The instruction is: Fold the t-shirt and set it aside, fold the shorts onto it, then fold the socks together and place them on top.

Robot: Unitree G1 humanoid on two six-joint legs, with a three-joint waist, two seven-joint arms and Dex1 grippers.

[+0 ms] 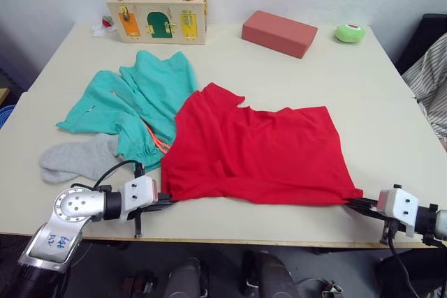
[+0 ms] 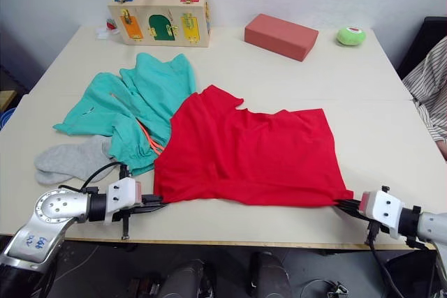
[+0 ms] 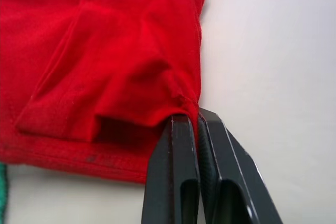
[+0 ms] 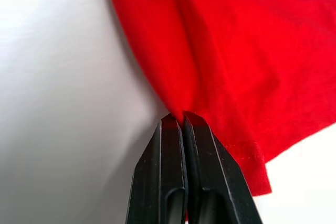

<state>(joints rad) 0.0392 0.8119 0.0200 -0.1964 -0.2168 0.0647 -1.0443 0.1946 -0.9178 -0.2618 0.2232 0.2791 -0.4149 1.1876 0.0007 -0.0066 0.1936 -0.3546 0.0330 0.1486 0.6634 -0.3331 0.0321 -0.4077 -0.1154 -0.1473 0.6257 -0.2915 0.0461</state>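
The left gripper (image 3: 198,116) pinches one near corner of the red t-shirt (image 1: 258,151), and the right gripper (image 4: 182,117) pinches the other. The teal shorts (image 1: 136,102) lie partly under the t-shirt. I can read no words anywhere.

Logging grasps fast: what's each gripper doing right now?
Left gripper: closed on the t-shirt, near corner.
Right gripper: closed on the t-shirt's other near corner.

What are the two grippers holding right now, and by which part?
Both hold the t-shirt: the left gripper is shut on its near left corner, the right gripper on its near right corner, at the table's front edge.
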